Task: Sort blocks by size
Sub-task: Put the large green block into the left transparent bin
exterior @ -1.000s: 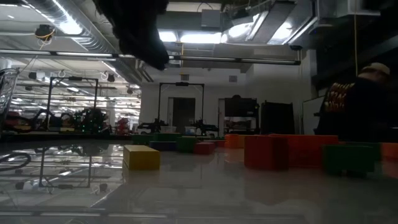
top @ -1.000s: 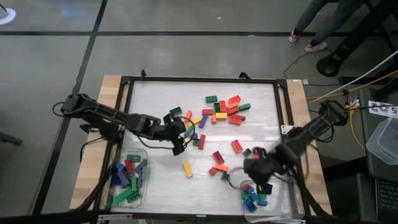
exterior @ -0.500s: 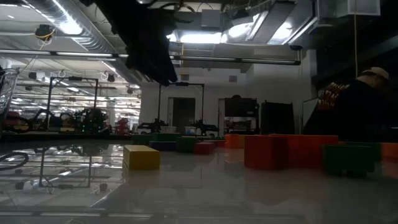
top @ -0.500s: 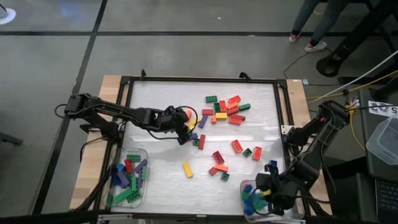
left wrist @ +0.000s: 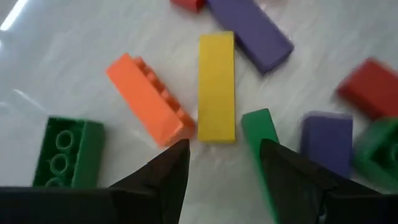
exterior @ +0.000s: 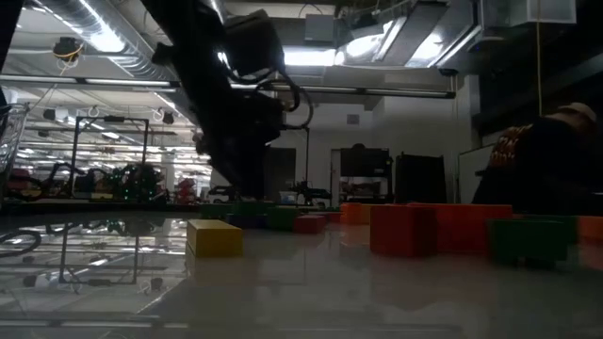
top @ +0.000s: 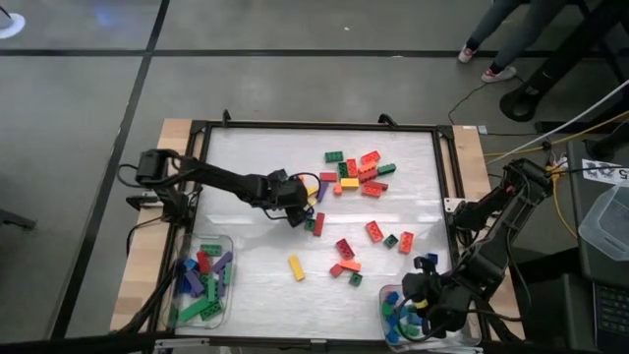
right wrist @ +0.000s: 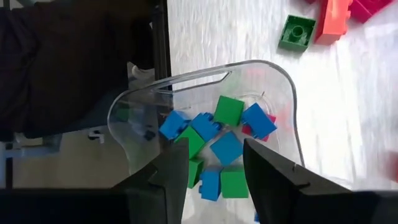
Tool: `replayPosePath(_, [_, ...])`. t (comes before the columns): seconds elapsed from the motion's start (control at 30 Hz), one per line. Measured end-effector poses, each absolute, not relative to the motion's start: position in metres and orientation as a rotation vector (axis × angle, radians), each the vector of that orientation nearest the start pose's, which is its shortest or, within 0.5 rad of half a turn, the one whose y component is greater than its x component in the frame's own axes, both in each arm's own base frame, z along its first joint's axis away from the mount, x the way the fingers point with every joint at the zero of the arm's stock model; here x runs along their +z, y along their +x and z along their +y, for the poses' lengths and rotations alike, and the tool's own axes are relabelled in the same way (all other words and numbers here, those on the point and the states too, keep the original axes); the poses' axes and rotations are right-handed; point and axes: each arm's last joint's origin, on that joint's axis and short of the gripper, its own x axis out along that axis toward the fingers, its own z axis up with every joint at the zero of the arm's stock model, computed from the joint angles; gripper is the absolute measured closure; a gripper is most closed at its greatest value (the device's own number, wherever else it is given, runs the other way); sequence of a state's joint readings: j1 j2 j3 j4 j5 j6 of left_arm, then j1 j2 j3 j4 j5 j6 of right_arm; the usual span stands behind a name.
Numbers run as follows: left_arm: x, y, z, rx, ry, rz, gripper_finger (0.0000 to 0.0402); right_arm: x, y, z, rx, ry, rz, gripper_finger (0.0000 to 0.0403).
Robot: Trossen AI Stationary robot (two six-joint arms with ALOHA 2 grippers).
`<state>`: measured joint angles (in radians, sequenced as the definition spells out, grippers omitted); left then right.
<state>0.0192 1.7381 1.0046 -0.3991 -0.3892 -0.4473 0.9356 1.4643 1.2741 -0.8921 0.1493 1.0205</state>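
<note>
The left gripper (top: 298,200) is seen low over the middle of the white table (top: 256,157), at the left edge of the loose blocks (top: 354,175). In the left wrist view its claw (left wrist: 221,155) is spread fairly wide w/ nothing held; a yellow long block (left wrist: 216,87) lies just ahead of the gap, an orange long block (left wrist: 148,98) beside it, touching or nearly touching at one corner. A purple long block (left wrist: 250,34) is seen beyond, a green block (left wrist: 67,149) off to one side, another green block (left wrist: 261,146) partly behind one finger.

The right gripper (top: 418,310) is held over the clear tray (top: 462,329) at the table's near right corner. In the right wrist view its claw (right wrist: 214,165) is parted approx. halfway, nothing is seen between the fingers. Small square blocks, blue & green (right wrist: 227,134), are piled in that tray (right wrist: 186,84).

A second clear tray (top: 228,295) at the near left corner is filled w/ long blocks (top: 201,280): red, green, purple, blue. More blocks are scattered mid-table: a lone yellow one (top: 295,266), a red/orange/green cluster (top: 344,261) near it. A person's legs (top: 496,34) are seen beyond the far right of the table.
</note>
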Motion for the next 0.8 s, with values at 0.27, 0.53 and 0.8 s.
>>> replayPosePath(0.27, [0.153,0.33,0.02,0.592,-0.207,1.027,0.0215,0.294,0.175,0.23,0.183,0.255,1.137,0.0251])
replayPosePath(0.53, [0.166,0.342,0.019,0.562,-0.219,0.999,0.0215,0.294,0.177,0.228,0.148,0.224,1.087,0.0251])
replayPosePath(0.8, [0.172,0.346,0.018,0.559,-0.225,0.972,0.0215,0.294,0.177,0.228,0.148,0.224,1.086,0.0251])
